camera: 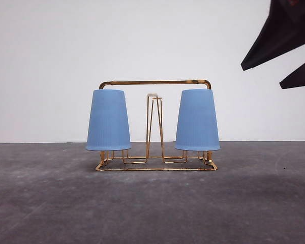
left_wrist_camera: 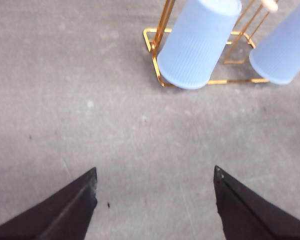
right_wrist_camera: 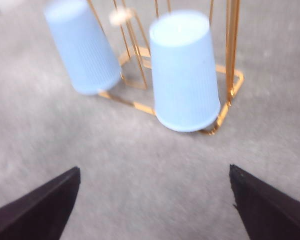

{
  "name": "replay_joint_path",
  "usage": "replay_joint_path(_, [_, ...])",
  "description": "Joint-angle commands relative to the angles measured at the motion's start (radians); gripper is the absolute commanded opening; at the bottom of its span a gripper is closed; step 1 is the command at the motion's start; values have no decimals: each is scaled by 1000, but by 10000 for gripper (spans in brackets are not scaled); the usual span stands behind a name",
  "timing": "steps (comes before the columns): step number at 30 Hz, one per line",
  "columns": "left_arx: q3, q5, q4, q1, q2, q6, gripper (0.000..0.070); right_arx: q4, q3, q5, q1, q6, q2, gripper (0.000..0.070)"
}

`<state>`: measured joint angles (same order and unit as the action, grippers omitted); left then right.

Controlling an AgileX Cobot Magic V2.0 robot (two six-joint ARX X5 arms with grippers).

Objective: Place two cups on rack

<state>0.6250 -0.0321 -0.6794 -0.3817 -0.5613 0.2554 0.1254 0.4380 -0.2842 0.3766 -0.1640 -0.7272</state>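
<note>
The left gripper [left_wrist_camera: 155, 200] has its black fingers [left_wrist_camera: 65, 212] spread wide apart with nothing between them, hanging over bare grey worktop [left_wrist_camera: 80, 100]; the rack lies ahead of the tips, well apart from them. The right gripper [right_wrist_camera: 155, 205] is likewise open and empty, its fingers [right_wrist_camera: 37, 212] parted above the worktop short of the rack. In the front view its dark fingers [camera: 282, 35] show high at the upper right, raised clear of everything.

The gold wire rack [camera: 155, 82] stands upright on the worktop in the middle of the front view, its arched top bar running across between the cups. The left cup [camera: 108, 120] sits upside down, mouth downward, over the prongs at the rack's left end; the right cup [camera: 196, 120] sits the same way at the right end. Between them, a pair of white-tipped prongs [camera: 153, 95] stands bare. Both cups' rims hang just above the rack's flat base.
</note>
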Motion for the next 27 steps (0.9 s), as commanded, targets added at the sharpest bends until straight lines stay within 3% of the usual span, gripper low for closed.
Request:
replay_joint_path(1, [-3,-1,8,-4,-6,-3,429,-23,-15,-2,7,-46,-1,585])
replay_joint_path(5, [-1,-27,-16,-5,-6,0,425,-21,-17,-5,7,-46,4,572])
replay_joint_path(6, [-1,-46,-16,-5,-5,-1,353,-21,-17,-4,7,-46,4,472])
replay_joint_path(8, [-1,-87,-13,-5,-5,-5,0,-21,-17,-3,7,-45,5,34])
replay_joint_path(12, [-1,-135,-7,-5,-6,-11,0,-21,-17,-10,7,-42,4,40])
replay_joint_path(27, [-2,-133,-2,-2,5,-11,0,-24,-17,-3,7,-39,4,40])
